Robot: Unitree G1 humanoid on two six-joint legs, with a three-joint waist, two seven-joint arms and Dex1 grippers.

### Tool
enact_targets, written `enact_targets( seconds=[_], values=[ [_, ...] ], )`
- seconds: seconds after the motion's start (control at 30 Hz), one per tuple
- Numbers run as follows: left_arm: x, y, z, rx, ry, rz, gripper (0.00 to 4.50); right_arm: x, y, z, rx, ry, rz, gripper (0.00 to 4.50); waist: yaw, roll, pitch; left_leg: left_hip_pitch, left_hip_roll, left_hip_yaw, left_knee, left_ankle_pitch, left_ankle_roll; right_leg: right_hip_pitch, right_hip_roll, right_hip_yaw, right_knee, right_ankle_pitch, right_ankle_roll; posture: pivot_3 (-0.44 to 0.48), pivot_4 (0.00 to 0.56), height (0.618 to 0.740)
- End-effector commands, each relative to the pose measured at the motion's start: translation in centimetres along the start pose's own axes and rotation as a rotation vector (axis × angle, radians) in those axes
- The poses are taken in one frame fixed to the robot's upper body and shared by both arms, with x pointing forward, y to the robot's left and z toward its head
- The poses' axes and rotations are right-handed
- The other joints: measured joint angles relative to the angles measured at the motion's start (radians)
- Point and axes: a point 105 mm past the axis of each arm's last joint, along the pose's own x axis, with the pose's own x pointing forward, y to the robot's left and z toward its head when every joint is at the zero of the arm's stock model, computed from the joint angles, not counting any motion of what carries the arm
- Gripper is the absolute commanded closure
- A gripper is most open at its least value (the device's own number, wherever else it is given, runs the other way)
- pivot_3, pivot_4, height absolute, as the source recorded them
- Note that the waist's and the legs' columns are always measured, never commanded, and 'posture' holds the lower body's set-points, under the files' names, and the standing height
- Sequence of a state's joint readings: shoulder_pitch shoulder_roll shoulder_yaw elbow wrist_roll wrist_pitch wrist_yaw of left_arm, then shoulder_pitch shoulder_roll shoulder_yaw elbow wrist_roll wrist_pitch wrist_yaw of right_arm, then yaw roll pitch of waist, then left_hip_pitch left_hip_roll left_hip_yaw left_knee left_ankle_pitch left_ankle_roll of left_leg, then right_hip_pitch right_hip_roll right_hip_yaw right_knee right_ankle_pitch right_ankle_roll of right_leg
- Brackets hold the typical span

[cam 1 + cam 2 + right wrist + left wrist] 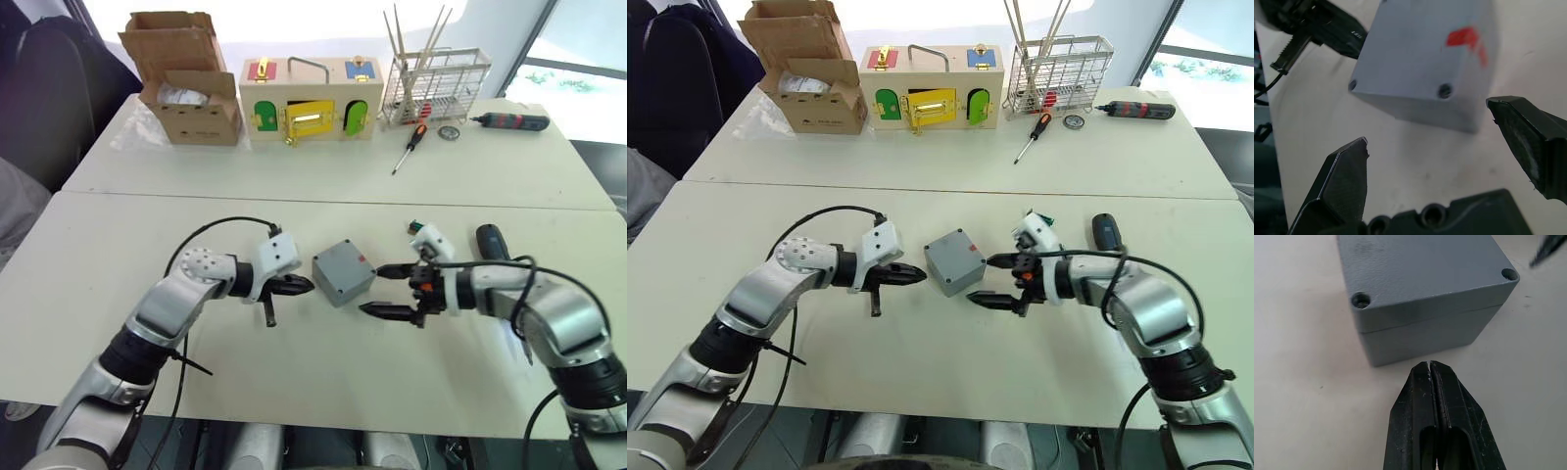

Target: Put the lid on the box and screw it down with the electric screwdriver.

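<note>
Sitting between your 2 grippers, the box (344, 272) wears its lid (1420, 264); left gripper (297, 286) pinched together, right gripper (390, 291) spread apart, with the electric screwdriver (493, 241) nearer your right arm.

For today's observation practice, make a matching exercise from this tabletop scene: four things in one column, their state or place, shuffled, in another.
Things:
1. left gripper
2. right gripper
3. grey box
4. red-and-black manual screwdriver

States or places:
A. between the two grippers, lid on
B. shut
C. on the far table, beside the wire rack
D. open

Pairs: 1-B, 2-D, 3-A, 4-C
</note>
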State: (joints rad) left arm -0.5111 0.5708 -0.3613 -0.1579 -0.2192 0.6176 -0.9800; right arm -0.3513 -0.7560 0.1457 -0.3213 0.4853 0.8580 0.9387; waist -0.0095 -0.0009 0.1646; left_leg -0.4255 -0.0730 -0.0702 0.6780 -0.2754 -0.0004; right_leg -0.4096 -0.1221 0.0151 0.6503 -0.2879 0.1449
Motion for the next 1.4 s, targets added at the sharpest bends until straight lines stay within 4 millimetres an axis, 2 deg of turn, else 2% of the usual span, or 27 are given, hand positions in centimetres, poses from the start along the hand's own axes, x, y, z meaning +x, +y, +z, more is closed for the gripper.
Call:
enact_targets(
  seconds=[0.03, 0.27, 0.5, 0.63, 0.77, 0.83, 0.9, 1.0, 1.1, 1.27, 1.4],
  values=[
    [0.1, 0.8, 0.4, 0.072, 0.01, 0.034, 4.5, 0.0, 0.5, 1.2, -0.056, -0.03, 0.014, 0.02, 0.0, 0.0, 0.0, 0.0, 0.0, 0.0, 0.0, 0.0, 0.0, 0.0, 0.0, 0.0, 0.0, 0.0, 0.0, 0.0, 0.15, 0.735],
    [0.2, 1.7, 0.6, 0.072, -0.016, 0.076, 4.5, 0.1, 2.3, 1.3, -0.04, -0.025, 0.083, 0.02, -0.001, 0.0, 0.0, 0.0, 0.0, 0.0, 0.0, 0.0, 0.0, 0.0, 0.0, 0.0, 0.0, 0.0, 0.0, 0.0, 0.15, 0.735],
    [-0.1, 1.8, 0.7, 0.072, -0.021, 0.079, 4.5, -0.2, 2.0, 0.8, -0.043, 0.001, 0.044, 0.02, 0.001, 0.0, 0.0, 0.0, 0.0, 0.0, 0.0, 0.0, 0.0, 0.0, 0.0, 0.0, 0.0, 0.0, 0.0, 0.0, 0.15, 0.735],
    [-2.9, 2.6, 0.7, 0.078, 0.002, 0.116, 4.5, -3.6, -0.5, 2.0, -0.076, 0.006, -0.094, 0.02, -0.001, 0.0, 0.0, 0.0, 0.0, 0.0, 0.0, 0.0, 0.0, 0.0, 0.0, 0.0, 0.0, 0.0, 0.0, 0.0, 0.15, 0.735],
    [-5.4, 3.6, 3.2, 0.023, -0.126, 0.16, 4.5, -7.4, -3.8, 4.7, -0.111, -0.071, -0.289, 0.02, 0.0, 0.0, 0.0, 0.0, 0.0, 0.0, 0.0, 0.0, 0.0, 0.0, 0.0, 0.0, 0.0, 0.0, 0.0, 0.0, 0.15, 0.735],
    [-5.9, 3.6, 4.7, -0.012, -0.212, 0.153, 4.5, -8.1, -5.3, 5.7, -0.129, -0.142, -0.362, 0.02, 0.003, 0.0, 0.0, 0.0, 0.0, 0.0, 0.0, 0.0, 0.0, 0.0, 0.0, 0.0, 0.0, 0.0, 0.0, 0.0, 0.15, 0.735],
    [-5.9, 3.3, 6.7, -0.037, -0.299, 0.127, 4.5, -7.9, -6.9, 5.9, -0.129, -0.195, -0.413, 0.02, 0.003, -0.001, -0.001, 0.0, 0.0, -0.001, 0.0, 0.0, 0.0, 0.001, 0.0, 0.0, 0.0, 0.0, 0.0, 0.0, 0.15, 0.735],
    [-5.1, 2.4, 8.4, -0.053, -0.365, 0.084, 4.5, -6.3, -9.5, 4.5, -0.116, -0.221, -0.474, 0.02, 0.0, -0.001, -0.001, 0.0, 0.0, -0.001, 0.001, 0.0, 0.0, 0.001, 0.0, 0.0, 0.0, 0.0, 0.0, 0.0, 0.15, 0.735],
    [-4.3, 1.9, 8.5, -0.054, -0.356, 0.075, 4.5, -5.7, -11.6, 4.2, -0.121, -0.255, -0.529, 0.71, -0.006, -0.001, -0.001, 0.0, 0.0, 0.0, 0.0, 0.0, 0.0, 0.0, 0.0, 0.0, 0.001, 0.0, 0.0, 0.0, 0.15, 0.735],
    [-3.7, 1.3, 7.9, -0.064, -0.338, 0.073, 4.5, -5.2, -13.3, 3.1, -0.087, -0.262, -0.56, 2.33, -0.008, -0.001, 0.0, 0.0, 0.0, 0.001, -0.001, 0.001, -0.001, -0.001, 0.0, 0.0, 0.001, 0.0, 0.0, 0.0, 0.15, 0.735],
    [-3.5, 1.3, 7.3, -0.07, -0.323, 0.085, 4.5, -4.7, -13.7, 2.4, -0.049, -0.271, -0.569, 2.33, -0.004, -0.001, 0.0, 0.0, 0.0, 0.0, -0.001, 0.001, -0.001, -0.001, 0.0, 0.0, 0.001, 0.0, 0.0, 0.0, 0.15, 0.735]
  ],
)
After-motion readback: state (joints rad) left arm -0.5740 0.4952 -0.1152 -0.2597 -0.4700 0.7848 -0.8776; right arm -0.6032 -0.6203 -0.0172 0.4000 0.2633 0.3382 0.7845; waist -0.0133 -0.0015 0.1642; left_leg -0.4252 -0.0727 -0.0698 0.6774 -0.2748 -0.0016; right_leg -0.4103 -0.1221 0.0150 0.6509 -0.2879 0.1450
